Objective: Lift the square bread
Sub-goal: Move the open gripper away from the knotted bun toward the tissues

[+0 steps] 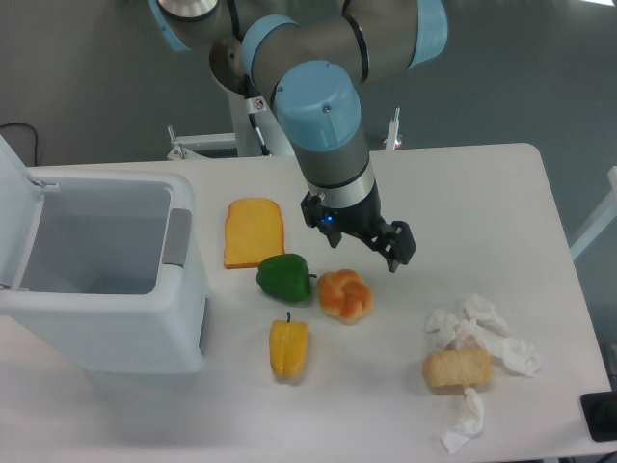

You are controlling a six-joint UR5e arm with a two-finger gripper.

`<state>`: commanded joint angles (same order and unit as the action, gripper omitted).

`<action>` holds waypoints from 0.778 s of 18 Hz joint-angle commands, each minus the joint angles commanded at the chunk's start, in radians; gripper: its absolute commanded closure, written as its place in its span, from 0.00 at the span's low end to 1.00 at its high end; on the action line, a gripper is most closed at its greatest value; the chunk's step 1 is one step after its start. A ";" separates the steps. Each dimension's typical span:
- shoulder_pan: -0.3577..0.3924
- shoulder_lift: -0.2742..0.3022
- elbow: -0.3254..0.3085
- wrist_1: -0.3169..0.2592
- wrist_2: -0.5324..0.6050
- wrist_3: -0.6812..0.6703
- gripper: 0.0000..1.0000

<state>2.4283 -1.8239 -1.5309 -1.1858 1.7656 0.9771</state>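
The gripper [364, 243] hung above the table [482, 193], its fingers spread apart and holding nothing. The bread [457, 367] lay well off to its lower right, touching crumpled tissues [482, 328]. A bun [345, 295] sat just below the gripper, a green pepper [285, 277] to its lower left.

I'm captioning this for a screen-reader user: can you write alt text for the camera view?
A robot arm's tool hangs over a white table, holding nothing, above a round bun. The square bread lies right of it among crumpled tissues. A toast slice, green pepper, yellow pepper and open white bin sit left.
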 joint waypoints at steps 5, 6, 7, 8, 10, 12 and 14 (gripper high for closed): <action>-0.003 0.002 0.008 0.002 0.000 -0.009 0.00; -0.003 0.003 0.006 0.002 0.000 -0.008 0.00; -0.005 0.000 0.008 0.002 0.000 -0.008 0.00; -0.003 -0.005 0.011 0.009 0.000 -0.011 0.00; 0.012 -0.005 -0.001 0.015 -0.017 -0.018 0.00; 0.023 -0.005 -0.011 0.020 -0.029 -0.021 0.00; 0.025 -0.015 -0.011 0.046 -0.031 -0.031 0.00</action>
<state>2.4528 -1.8392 -1.5417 -1.1399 1.7349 0.9465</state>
